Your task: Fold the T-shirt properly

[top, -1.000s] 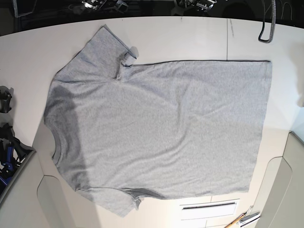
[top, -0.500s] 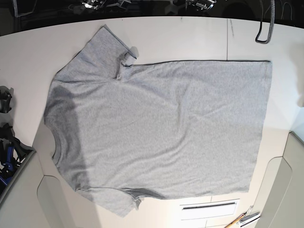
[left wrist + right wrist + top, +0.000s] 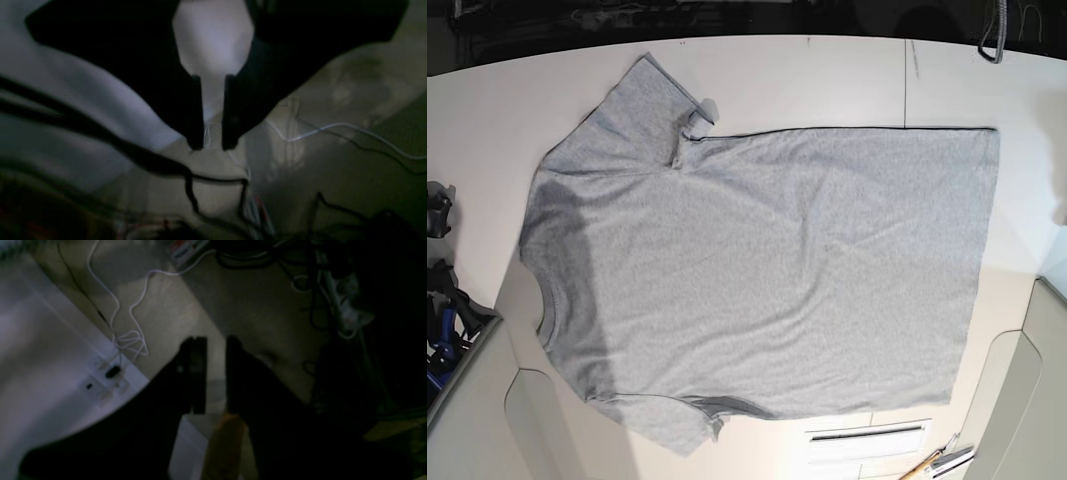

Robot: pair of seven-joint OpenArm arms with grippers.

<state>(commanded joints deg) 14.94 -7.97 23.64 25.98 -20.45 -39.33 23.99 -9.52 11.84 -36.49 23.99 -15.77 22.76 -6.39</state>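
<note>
The heather-grey T-shirt [image 3: 767, 280] lies flat on the white table [image 3: 827, 80], plain side up. Its ribbed neck [image 3: 542, 300] is at the left and its hem [image 3: 985, 260] at the right. One sleeve [image 3: 642, 100] points to the far left corner, the other [image 3: 677, 425] to the near edge. No lettering shows. Neither gripper is in the base view. My left gripper [image 3: 213, 145] and right gripper [image 3: 215, 340] hang beyond the table edge over the floor. Each has its jaws nearly together with a narrow gap and holds nothing.
A white slotted panel [image 3: 867, 435] and some hand tools [image 3: 937, 462] lie at the near right. Black and blue gear [image 3: 442, 320] sits at the left edge. Cables [image 3: 130, 336] run over the floor beside the table [image 3: 50, 373].
The arm parts and the hanging cable at the far edge of the base view have drawn back almost out of view. The T-shirt has not moved.
</note>
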